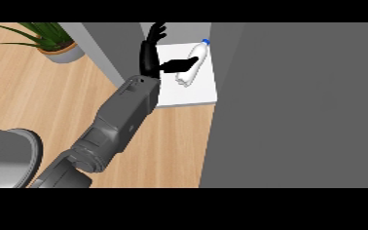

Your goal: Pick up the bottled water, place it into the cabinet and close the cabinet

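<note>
The right of the view is taken up by a broad grey panel (287,102). To its left the wooden floor (43,102) is seen, crossed from the lower left edge by the grey left forearm (119,122). Between the panel and a grey wall (108,53), the white cabinet shelf (191,96) is shown. A potted plant (54,41) is set at the upper left, and a grey round object (14,158) is cut by the left edge.

The left hand (149,53) is held open above the shelf's left side, fingers straight and pointing away, thumb stretched out to the right. The bottled water (200,52) is laid on its side on the shelf, just right of the hand, and its middle is crossed by the thumb. The bottle is clear and pale, with its blue cap (206,42) turned to the far end.
</note>
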Robot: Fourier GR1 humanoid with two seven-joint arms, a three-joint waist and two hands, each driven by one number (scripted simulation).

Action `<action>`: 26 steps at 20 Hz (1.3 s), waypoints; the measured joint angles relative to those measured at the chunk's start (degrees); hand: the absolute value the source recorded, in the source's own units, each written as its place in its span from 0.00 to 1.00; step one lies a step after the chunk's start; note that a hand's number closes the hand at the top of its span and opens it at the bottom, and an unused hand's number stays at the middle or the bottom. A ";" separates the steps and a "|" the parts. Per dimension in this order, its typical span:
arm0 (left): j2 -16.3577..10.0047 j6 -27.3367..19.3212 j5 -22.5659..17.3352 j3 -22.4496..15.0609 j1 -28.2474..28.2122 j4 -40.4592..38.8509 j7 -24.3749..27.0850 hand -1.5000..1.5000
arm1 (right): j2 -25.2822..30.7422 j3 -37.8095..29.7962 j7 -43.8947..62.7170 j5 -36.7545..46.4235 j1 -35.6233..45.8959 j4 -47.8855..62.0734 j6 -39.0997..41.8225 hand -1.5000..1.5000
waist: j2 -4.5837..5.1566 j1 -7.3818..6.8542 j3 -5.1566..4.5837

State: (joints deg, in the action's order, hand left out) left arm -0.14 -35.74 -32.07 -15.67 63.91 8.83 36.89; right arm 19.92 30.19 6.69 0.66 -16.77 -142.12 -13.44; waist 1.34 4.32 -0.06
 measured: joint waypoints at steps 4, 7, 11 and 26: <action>-0.06 1.75 -0.52 1.36 0.27 -0.92 1.19 0.00 | 0.01 -0.11 -0.02 -0.15 0.02 -0.03 0.26 0.00 | 0.01 0.02 -0.01; -0.09 2.17 -0.94 2.21 1.05 -1.36 1.53 0.00 | 0.20 -0.37 -0.60 -0.39 -0.48 -0.09 0.74 0.00 | 0.08 0.41 0.00; -0.07 3.52 0.07 1.47 1.50 -1.90 2.01 0.00 | 0.23 -1.31 -0.48 -0.86 -0.33 0.05 1.14 0.00 | 0.00 0.19 0.00; 0.12 21.91 -3.17 1.51 0.12 7.25 2.42 0.00 | -0.07 -1.84 -1.17 -0.75 -1.72 0.05 1.36 0.00 | -0.91 -1.37 0.04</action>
State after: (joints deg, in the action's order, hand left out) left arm -0.01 -13.83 -35.24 -14.16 64.04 16.08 39.31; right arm 19.85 28.35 5.52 -0.09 -18.49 -142.06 -12.08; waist 0.43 2.96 -0.02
